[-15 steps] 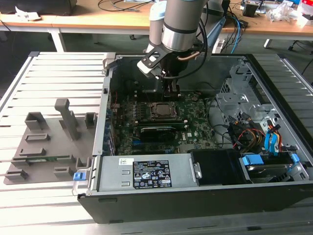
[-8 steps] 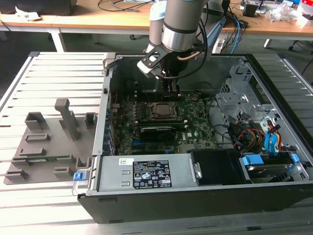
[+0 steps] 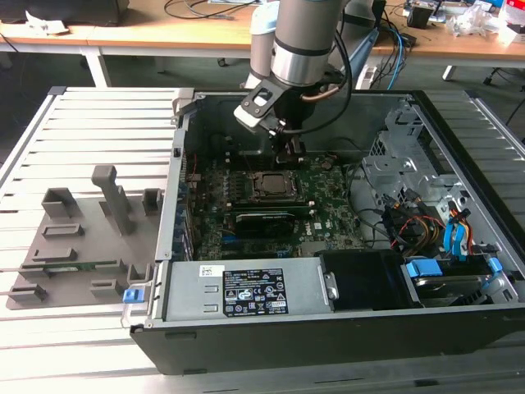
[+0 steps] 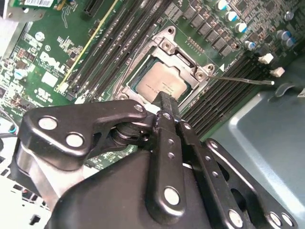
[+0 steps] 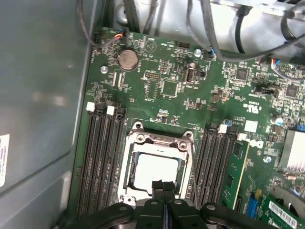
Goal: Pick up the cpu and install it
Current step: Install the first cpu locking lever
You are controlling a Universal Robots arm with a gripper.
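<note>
Cpu (image 5: 155,168), square and matte silver, is seated in the metal-framed socket (image 5: 157,138) on a green board (image 5: 167,86); tool (image 5: 163,184) is pressed together just above.

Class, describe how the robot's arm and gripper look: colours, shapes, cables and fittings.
The arm is a silver-grey cylinder with a pale blue joint cap and black cables looping beside it. The gripper is black metal: flat linked bars joined by silver round pins, tapering to two narrow fingers.
</note>
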